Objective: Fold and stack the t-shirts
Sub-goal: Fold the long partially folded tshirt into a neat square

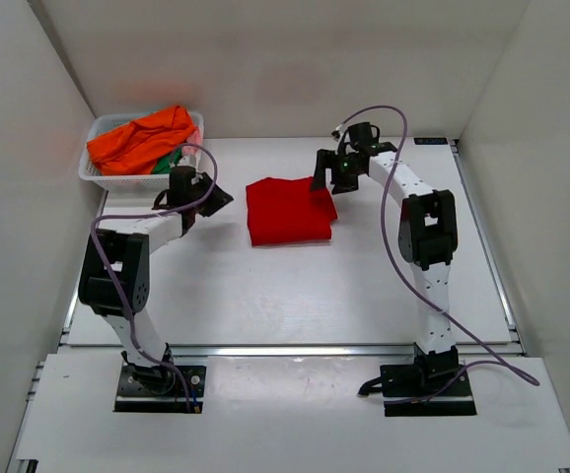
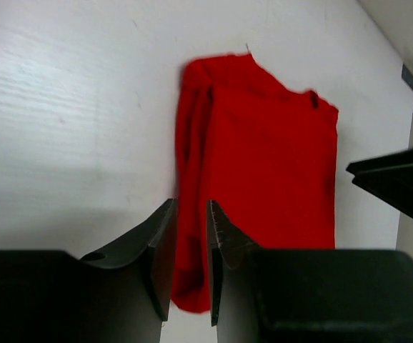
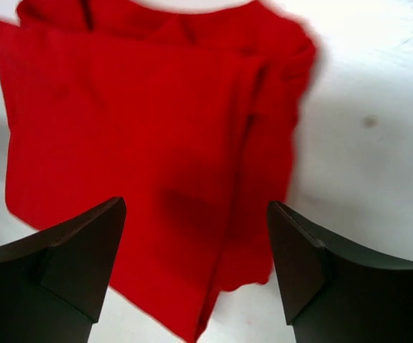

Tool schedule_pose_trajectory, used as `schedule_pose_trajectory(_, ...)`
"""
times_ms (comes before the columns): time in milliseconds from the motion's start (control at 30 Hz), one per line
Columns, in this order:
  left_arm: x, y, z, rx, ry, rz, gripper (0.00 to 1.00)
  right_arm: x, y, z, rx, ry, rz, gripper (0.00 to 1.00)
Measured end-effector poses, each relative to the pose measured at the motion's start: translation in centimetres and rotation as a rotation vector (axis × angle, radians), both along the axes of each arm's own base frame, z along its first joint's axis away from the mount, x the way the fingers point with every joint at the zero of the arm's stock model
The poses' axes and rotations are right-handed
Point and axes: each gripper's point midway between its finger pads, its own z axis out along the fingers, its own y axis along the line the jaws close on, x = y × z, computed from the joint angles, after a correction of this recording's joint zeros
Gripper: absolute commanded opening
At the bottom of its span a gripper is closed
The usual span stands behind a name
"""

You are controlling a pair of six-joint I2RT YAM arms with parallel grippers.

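A bright red t-shirt (image 1: 287, 210) lies folded into a rough square on the white table, mid-back. It also shows in the left wrist view (image 2: 264, 157) and the right wrist view (image 3: 135, 128). My left gripper (image 1: 214, 197) hangs just left of the shirt, apart from it. Its jaws (image 2: 191, 204) stand a narrow gap apart and hold nothing. My right gripper (image 1: 324, 185) hovers over the shirt's far right corner. It (image 3: 196, 204) is wide open and empty. An orange t-shirt (image 1: 142, 138) and a green one (image 1: 172, 161) lie in the basket. A pink one shows too.
A white mesh basket (image 1: 93, 172) stands at the back left corner, just behind my left arm. White walls close in the left, right and back. A dark finger of the right gripper (image 2: 399, 182) shows at the right of the left wrist view.
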Motion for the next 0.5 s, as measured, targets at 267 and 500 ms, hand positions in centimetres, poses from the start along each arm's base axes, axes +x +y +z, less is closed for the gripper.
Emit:
schedule_pose_trajectory(267, -3.3, -3.8, -1.5, -0.017, 0.031, -0.098, 0.28, -2.9, 0.5, -1.6, -0.017, 0.04, 0.035, 0.85)
schedule_pose_trajectory(500, -5.0, -2.5, -2.8, -0.012, 0.068, -0.079, 0.29, -3.2, 0.2, -1.9, -0.003, 0.068, 0.019, 0.88)
